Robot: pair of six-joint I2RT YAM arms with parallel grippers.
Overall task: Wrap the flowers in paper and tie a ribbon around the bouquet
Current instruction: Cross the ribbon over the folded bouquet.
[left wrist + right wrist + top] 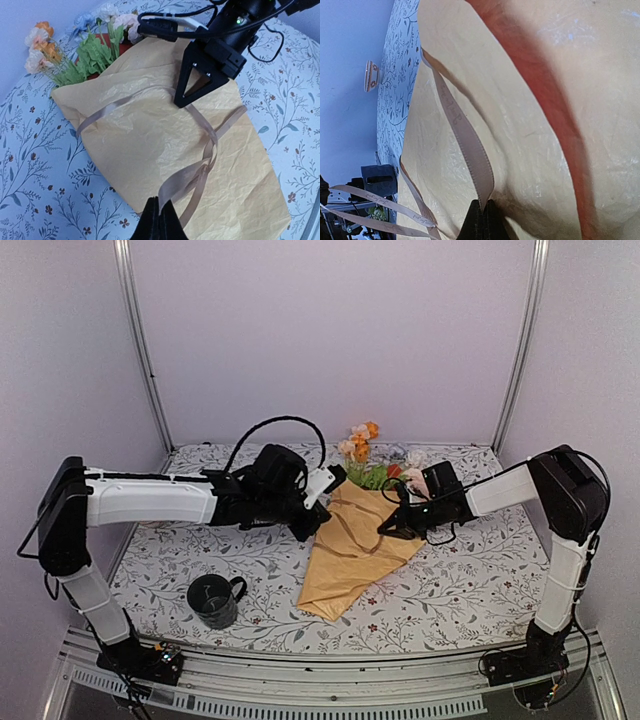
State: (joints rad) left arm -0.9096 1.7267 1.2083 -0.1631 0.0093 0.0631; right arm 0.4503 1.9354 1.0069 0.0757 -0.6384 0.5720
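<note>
Bouquet (350, 550) lay flat at mid-table between my two arms. Long axis ran near-to-far, leaning slightly right. The narrow tip pointed at the near edge. The wide end faced the back wall, with the flowers (362, 445) spilling out there: peach, orange, white and pale blue heads over green leaves.

Paper (150, 140) was mustard-yellow and crinkled outside. An orange-red fold showed in the right wrist view.

Ribbon (200, 170), tan, crossed the cone's width and crossed over itself on top, one loop hanging loose toward my left side.

Left gripper (159, 216) was pinched tight over the left side of the cone, a ribbon band running into its fingertips. I took that as a hold on the ribbon.

Right gripper (482, 212) was clamped on another ribbon strand, low over the paper near the wide end.

Surface was a white tablecloth (450, 590) printed with leafy sprigs. A dark mug (212, 600) stood near-left, well apart from the bouquet. Plain pale walls (330, 330) on three sides, with metal posts (140, 350) at the back corners.
</note>
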